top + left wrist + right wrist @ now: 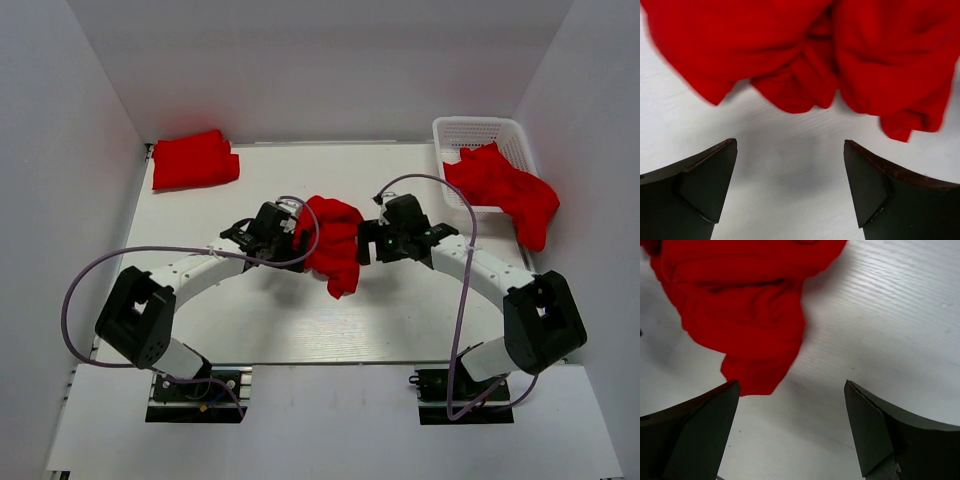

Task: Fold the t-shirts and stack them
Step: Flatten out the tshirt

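Red t-shirt [333, 240] (crumpled) ahead of jaws.

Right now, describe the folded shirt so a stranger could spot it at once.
Start at the white table and go to its far left corner. The folded shirt lies there alone. Unlike the crumpled shirt mid-table and the draped shirt spilling from the basket, it is a flat, neat block.
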Robot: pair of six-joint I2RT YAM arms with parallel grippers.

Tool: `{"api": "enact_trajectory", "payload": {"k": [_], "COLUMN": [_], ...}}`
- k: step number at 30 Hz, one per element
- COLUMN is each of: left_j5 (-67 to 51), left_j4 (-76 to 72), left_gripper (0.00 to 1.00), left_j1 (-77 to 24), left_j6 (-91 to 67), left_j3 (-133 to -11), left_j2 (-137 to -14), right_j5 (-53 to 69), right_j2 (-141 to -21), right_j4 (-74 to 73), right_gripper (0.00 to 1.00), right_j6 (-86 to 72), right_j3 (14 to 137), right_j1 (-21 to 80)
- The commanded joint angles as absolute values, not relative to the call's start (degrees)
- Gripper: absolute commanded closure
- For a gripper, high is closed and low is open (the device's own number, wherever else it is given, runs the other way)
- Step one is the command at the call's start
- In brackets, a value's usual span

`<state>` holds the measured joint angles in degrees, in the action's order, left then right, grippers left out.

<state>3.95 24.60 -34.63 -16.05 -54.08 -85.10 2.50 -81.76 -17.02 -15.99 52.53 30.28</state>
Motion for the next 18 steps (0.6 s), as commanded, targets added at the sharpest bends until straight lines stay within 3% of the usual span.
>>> {"api": "enact_trajectory", "payload": {"k": [1, 5, 18], "left_j5": [-5.6, -14.1, -14.5], "left_j4": [18.9, 16.0, 14.2], "left_gripper": [0.04, 0.05, 0.16], "left_j1": [-34.9, -35.4, -35.9], "left_j6": [-13.6, -12.0, -13.0], "left_j3": [-54.6, -53.9, -58.4], "left_j2": [-85.2, -86.3, -96.0], "right_j5": [8.2, 16.2, 21.1], "right_j2": [-83.2, -85.2, -90.8], "right_j4": [-15.0, -10.6, -5.7], "right_gripper": [0.1, 0.11, 0.14], "right_j6": [-17.9, -20.4, -23.9], "right_j3": [51.7, 50.5, 48.0], "right_j1": [31.3, 31.2, 31.6]}}
